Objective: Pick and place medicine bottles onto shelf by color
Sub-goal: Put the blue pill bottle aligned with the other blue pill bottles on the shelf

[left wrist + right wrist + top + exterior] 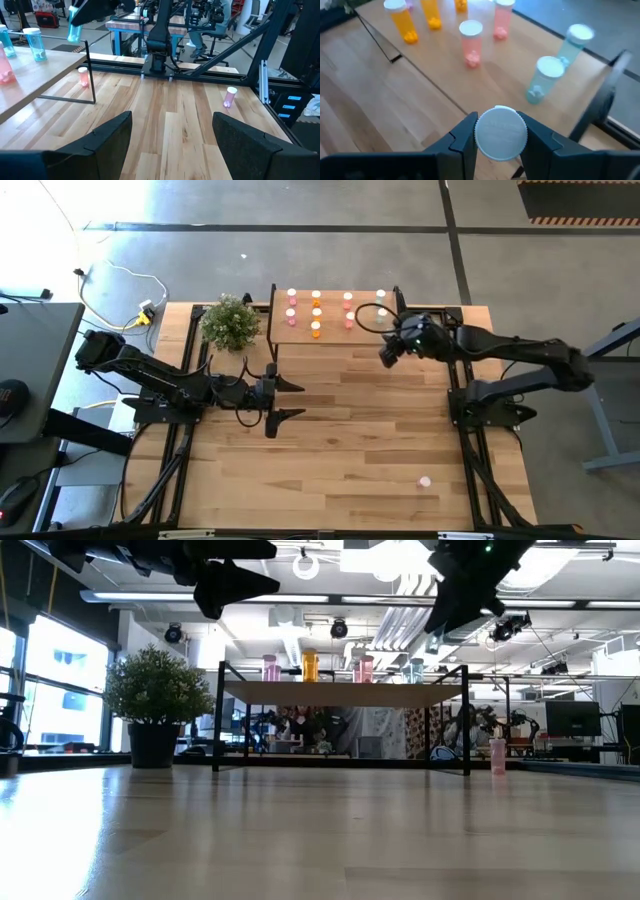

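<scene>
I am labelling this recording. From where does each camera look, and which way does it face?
High: above, straight down; both arms, shelf.
Low: table height, level toward the shelf; arms enter from above.
Left wrist: past the open left tool across the table to a pink bottle.
Right wrist: down on the shelf; right tool holds a white-capped bottle.
Shared: the shelf.

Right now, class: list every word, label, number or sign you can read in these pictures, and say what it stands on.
None can be read.
Bottles on the shelf: no labels show.
Cap in the right gripper: blank.
Room signs behind the table: too blurred to read.
</scene>
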Robot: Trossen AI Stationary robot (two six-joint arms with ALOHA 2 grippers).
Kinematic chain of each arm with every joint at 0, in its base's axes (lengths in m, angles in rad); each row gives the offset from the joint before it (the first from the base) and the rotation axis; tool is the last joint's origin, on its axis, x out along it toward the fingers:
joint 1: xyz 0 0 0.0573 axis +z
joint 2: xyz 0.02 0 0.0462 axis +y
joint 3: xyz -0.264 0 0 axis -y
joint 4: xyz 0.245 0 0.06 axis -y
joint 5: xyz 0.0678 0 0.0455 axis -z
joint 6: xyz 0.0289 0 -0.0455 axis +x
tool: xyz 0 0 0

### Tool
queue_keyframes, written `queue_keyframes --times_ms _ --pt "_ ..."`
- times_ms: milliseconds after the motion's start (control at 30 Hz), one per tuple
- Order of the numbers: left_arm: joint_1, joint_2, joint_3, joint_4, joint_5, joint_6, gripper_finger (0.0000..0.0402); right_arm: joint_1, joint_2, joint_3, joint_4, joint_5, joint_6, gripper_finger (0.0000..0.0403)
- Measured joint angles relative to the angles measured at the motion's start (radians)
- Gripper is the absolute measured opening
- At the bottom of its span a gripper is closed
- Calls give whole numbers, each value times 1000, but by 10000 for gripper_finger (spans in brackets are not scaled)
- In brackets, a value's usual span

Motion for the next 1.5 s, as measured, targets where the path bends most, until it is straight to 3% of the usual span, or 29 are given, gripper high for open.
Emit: queue_keyframes --times_ms 233,600,967,1500 --pt "0 0 0 -3 0 0 266 -90 82 0 12 -124 -57 112" --pt "0 0 0 -7 0 0 266 -160 95 6 13 -217 -136 112" --pt "0 0 0 -7 -23 0 266 -174 98 51 -33 -205 -184 112" --pt "0 0 0 -8 -25 0 266 -209 205 100 -77 -220 -205 112"
